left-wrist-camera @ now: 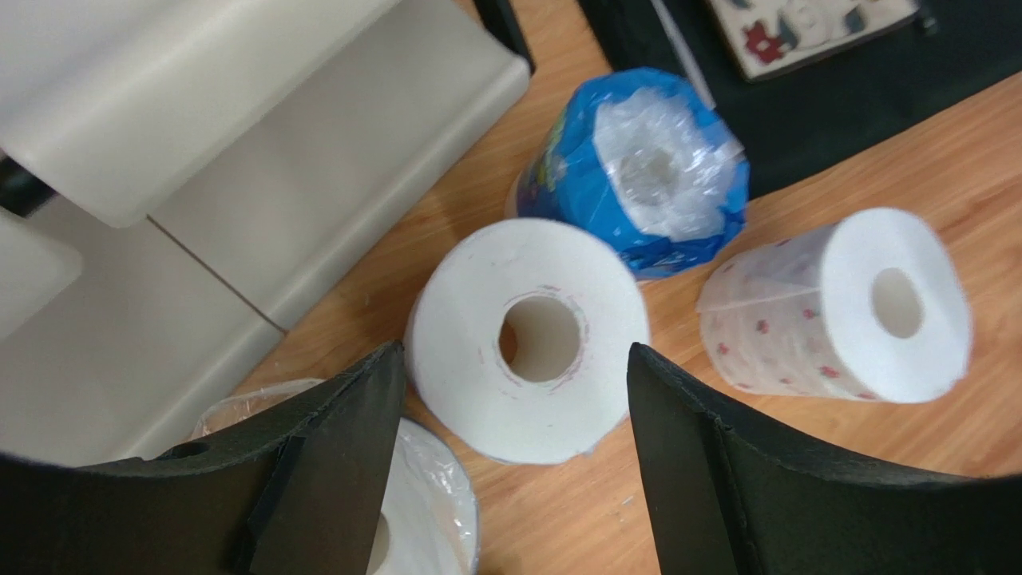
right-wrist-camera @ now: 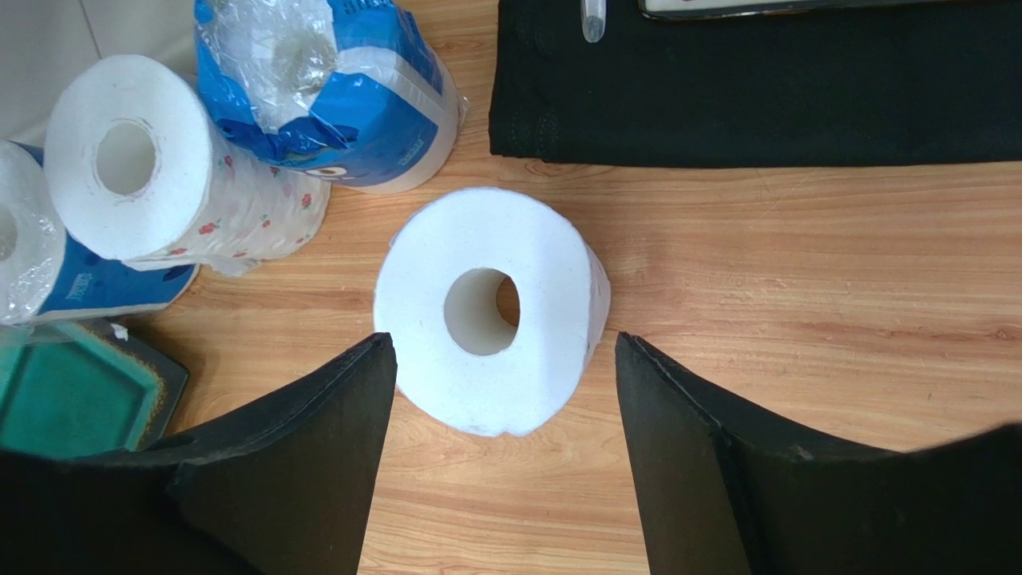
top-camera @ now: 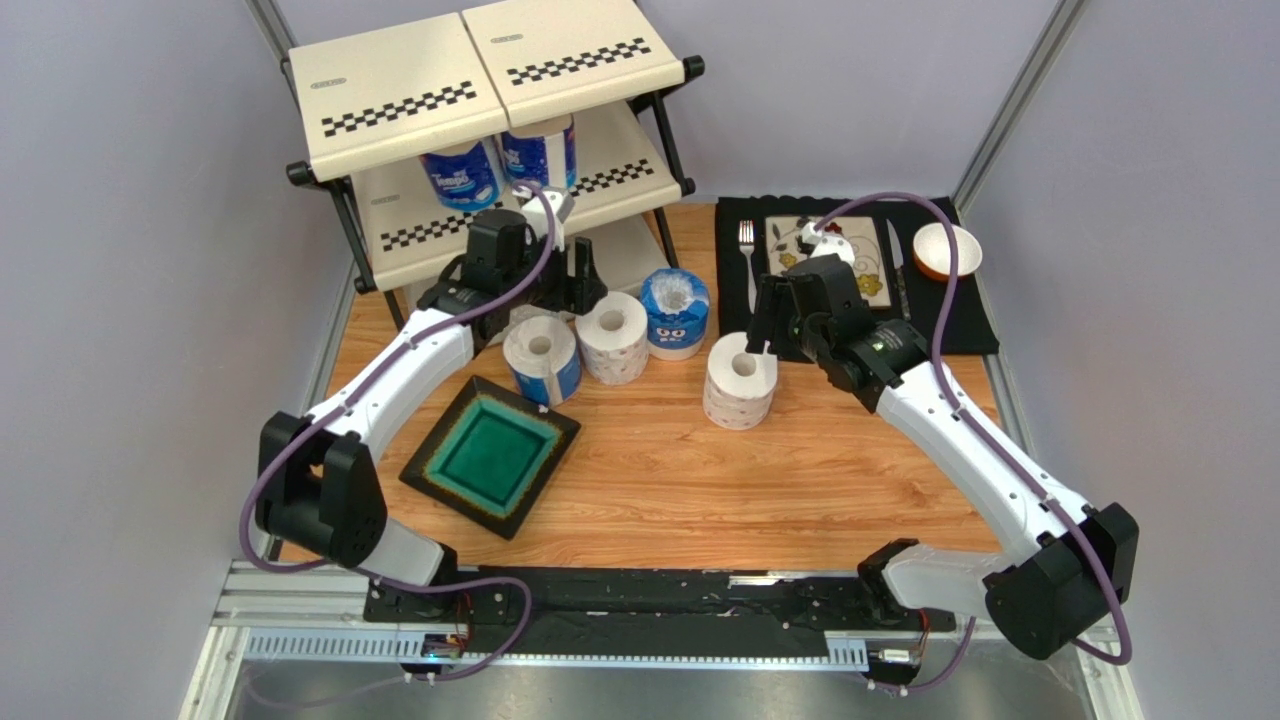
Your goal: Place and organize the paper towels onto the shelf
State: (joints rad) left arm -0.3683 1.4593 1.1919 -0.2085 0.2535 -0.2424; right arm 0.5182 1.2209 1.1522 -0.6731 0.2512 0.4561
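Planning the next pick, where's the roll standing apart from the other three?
Top view: the lone roll stands right of centre, beneath the open right gripper, just in front of the black placemat.

1. We see the shelf (top-camera: 496,90) beyond the left pincer (left-wrist-camera: 515,350): cream panels with checkered strips on a black frame.
2. On its middle tier the left shelved roll (top-camera: 460,174) and the right shelved roll (top-camera: 541,153) stand upright side by side, both in blue-printed wrap.
3. Below that pincer, framed between its fingers, the middle roll (left-wrist-camera: 480,288) stands core-up, white and faintly patterned.
4. Just beyond it stands the blue roll (left-wrist-camera: 600,180), with crumpled clear plastic on top.
5. On the pincer's near side stands the clear-topped roll (top-camera: 541,357), its sides blue.
6. Below the right pincer (right-wrist-camera: 502,347) the lone roll (right-wrist-camera: 540,264) stands upright, apart from the other three.
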